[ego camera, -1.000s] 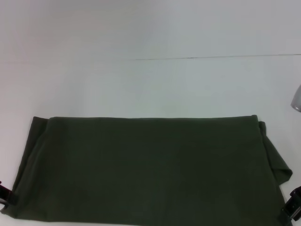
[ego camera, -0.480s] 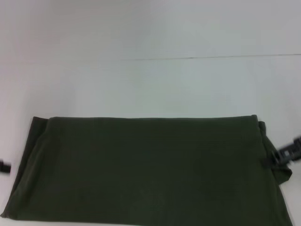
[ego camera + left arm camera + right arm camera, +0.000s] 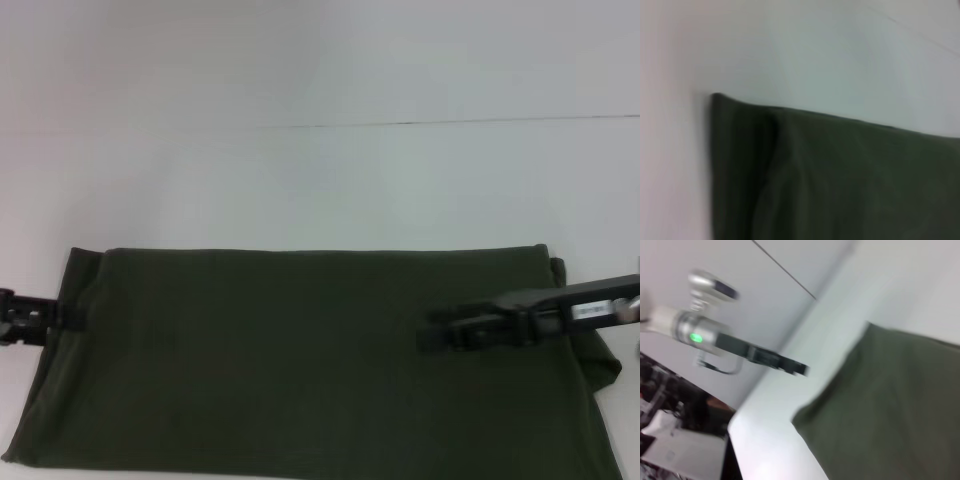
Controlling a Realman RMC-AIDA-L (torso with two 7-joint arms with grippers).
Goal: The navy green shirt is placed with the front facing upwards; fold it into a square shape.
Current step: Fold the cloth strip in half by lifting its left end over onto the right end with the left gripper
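at the table's [image 3: 320,180] near edge: navy green shirt [image 3: 300,360] already a wide band.
side folds remain; left gripper [image 3: 25,318] and right gripper [image 3: 445,335] over it, finger state unclear to you.

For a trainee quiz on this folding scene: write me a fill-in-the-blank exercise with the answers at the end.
1. The navy green shirt lies folded into a wide band on the ____ table.
2. The right gripper reaches in over the shirt from the robot's ____ side.
3. The left gripper is at the shirt's ____ edge.
4. No ____ shows on the shirt's upturned side.

Answers: white; right; left; lettering
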